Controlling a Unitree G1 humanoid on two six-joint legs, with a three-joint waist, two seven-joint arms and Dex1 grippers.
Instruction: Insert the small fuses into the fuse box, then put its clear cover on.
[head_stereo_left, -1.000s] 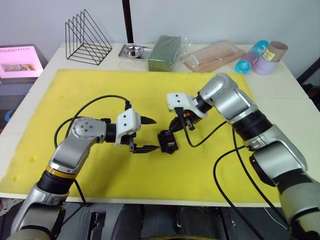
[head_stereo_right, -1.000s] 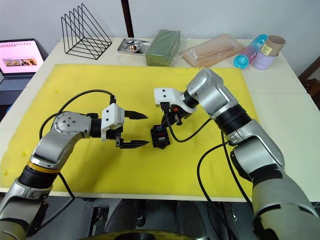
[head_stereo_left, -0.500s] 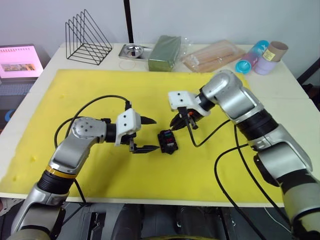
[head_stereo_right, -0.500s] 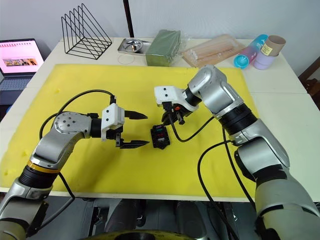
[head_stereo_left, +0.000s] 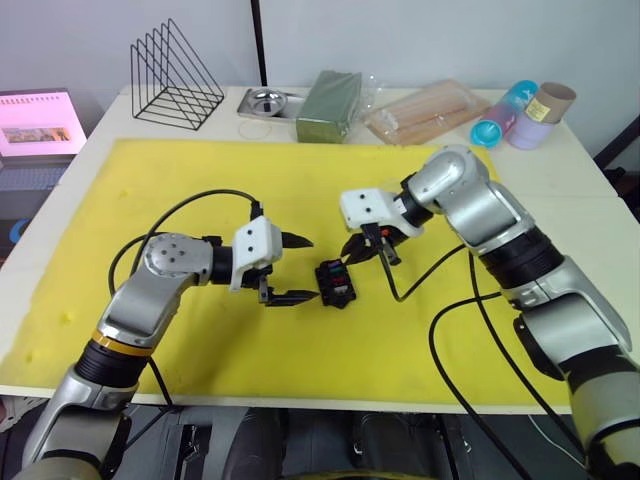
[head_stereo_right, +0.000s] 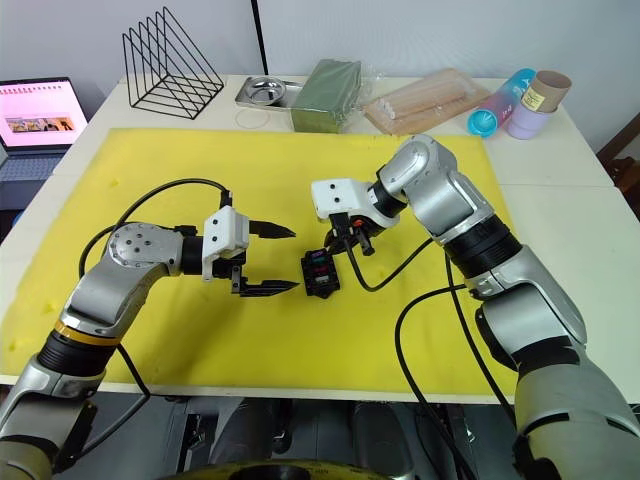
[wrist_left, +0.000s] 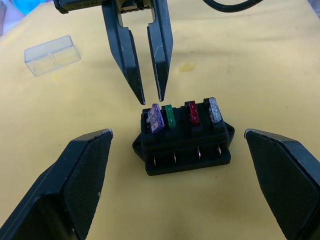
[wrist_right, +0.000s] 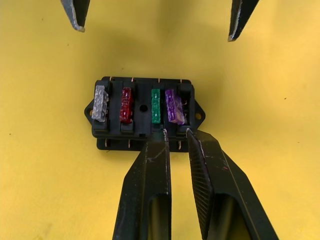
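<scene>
The black fuse box (head_stereo_left: 335, 281) lies on the yellow mat (head_stereo_left: 180, 180), between my two grippers. Its slots hold the small fuses in a row: grey (wrist_right: 100, 102), red (wrist_right: 126, 105), green (wrist_right: 156, 106) and purple (wrist_right: 174, 106); the purple one stands slightly tilted. My right gripper (head_stereo_left: 348, 258) hovers just off the box's purple end, its fingers (wrist_right: 150, 170) a narrow gap apart with nothing between them. My left gripper (head_stereo_left: 310, 268) is wide open on the box's other side, not touching it. The clear cover (wrist_left: 52, 54) lies on the mat beyond the right gripper.
Along the table's far edge stand a black wire rack (head_stereo_left: 175, 72), a metal dish (head_stereo_left: 265, 102), a green packet (head_stereo_left: 328, 105), a clear bag of sticks (head_stereo_left: 428, 112) and coloured cups (head_stereo_left: 520, 112). A lit screen (head_stereo_left: 35, 122) sits at far left. Black cables trail from both wrists.
My right arm has shifted slightly to the right, and its gripper has eased a little back from the fuse box. The left arm and the box have not moved.
</scene>
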